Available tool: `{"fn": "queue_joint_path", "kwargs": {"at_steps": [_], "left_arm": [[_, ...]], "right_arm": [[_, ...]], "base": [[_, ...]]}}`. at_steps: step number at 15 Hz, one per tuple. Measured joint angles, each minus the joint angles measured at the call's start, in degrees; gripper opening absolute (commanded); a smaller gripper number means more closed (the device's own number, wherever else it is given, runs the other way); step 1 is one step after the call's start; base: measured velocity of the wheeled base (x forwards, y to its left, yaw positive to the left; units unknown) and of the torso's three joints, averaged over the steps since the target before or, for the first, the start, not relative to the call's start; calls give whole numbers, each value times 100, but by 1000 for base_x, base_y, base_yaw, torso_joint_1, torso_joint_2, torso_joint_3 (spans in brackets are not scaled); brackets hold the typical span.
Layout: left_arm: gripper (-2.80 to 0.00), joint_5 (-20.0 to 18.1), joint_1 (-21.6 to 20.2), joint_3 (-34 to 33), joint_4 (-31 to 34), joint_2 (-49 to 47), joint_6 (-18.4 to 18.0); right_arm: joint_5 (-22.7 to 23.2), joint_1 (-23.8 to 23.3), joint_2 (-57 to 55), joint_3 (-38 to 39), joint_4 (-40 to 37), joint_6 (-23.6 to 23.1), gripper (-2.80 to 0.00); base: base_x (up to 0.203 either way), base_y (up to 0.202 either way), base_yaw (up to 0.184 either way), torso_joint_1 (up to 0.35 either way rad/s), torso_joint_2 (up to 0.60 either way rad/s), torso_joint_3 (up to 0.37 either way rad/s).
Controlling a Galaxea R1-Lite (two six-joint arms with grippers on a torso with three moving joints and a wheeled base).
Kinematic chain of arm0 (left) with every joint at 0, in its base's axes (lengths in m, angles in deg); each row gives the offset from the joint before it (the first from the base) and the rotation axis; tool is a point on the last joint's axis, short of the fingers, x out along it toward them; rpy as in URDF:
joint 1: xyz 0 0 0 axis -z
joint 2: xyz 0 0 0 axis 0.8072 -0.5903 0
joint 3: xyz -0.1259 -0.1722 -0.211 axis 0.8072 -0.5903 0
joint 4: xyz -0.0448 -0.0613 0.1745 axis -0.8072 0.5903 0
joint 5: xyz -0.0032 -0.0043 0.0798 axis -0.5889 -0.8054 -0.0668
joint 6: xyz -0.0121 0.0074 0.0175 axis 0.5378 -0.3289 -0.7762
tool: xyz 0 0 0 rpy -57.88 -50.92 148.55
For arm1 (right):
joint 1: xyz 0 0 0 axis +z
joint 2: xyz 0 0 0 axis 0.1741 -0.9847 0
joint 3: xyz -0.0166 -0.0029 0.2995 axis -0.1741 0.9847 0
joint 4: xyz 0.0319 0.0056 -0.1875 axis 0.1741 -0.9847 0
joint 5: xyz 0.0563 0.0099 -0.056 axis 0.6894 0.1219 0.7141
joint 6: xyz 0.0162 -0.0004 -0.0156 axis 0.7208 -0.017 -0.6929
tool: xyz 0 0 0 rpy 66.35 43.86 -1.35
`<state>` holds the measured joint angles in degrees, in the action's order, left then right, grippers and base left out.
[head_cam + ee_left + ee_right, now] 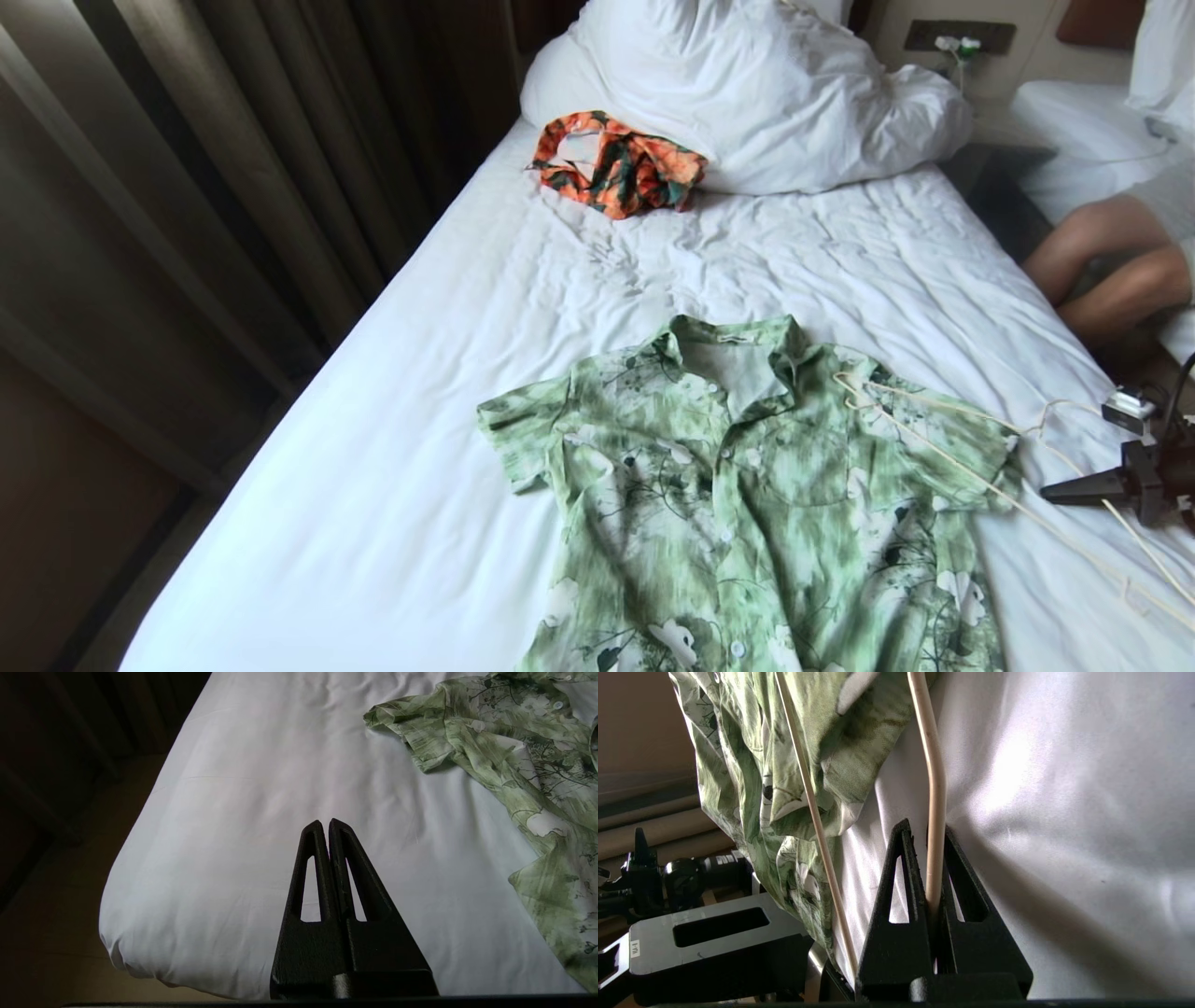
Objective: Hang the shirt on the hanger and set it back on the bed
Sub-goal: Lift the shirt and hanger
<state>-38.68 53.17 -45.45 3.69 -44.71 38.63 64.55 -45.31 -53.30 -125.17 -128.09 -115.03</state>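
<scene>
The shirt (747, 504) is spread flat, front up and buttoned, on the near part of the bed (392, 485), collar pointing toward the pillows. One sleeve is seen well beyond the left gripper (329, 826), up and to the right, in the left wrist view; that gripper is held parked above bare sheet near the bed's corner, fingers pressed together on nothing.

At the right edge of the head view the right gripper (1060, 492) is seen low over the sheet, just beside the shirt's other sleeve. In the right wrist view its fingers are pinched onto one thin rod of the hanger (934, 812), just below a bend in the rod. The hanger is laid across the shirt's shoulder and sleeve, its far end resting on fabric near the collar, its hook toward the bed's right edge. The step in hand is judged to be the pickup of the hanger; nothing is threaded yet.

Risks: the rod is thin and smooth, so it may be rotated or slid within the pinch once lifted, leaving the frame dangling at a bad angle. The hanger's far end may be snagged on the sleeve or collar, so the shirt could be dragged and bunched. With the shirt buttoned, entry through the collar or hem will be tight.

Further back an orange patterned garment (618, 164) is crumpled against the pillows (766, 93). A person's legs (1111, 266) are seen beyond the right edge.
</scene>
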Motion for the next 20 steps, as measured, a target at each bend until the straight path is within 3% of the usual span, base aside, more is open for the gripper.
{"fn": "queue_joint_path", "kwargs": {"at_steps": [9, 20], "left_arm": [[-280, 0, 0, 0, 0, 0, -1], [-280, 0, -2, 0, 0, 0, -1]], "right_arm": [[-265, -309, 762, 20, -46, -455, -280], [-249, -429, 1472, 7, -177, -2227, -280]], "base": [[0, 0, 0, 0, 0, 0], [0, 0, 0, 0, 0, 0]]}}
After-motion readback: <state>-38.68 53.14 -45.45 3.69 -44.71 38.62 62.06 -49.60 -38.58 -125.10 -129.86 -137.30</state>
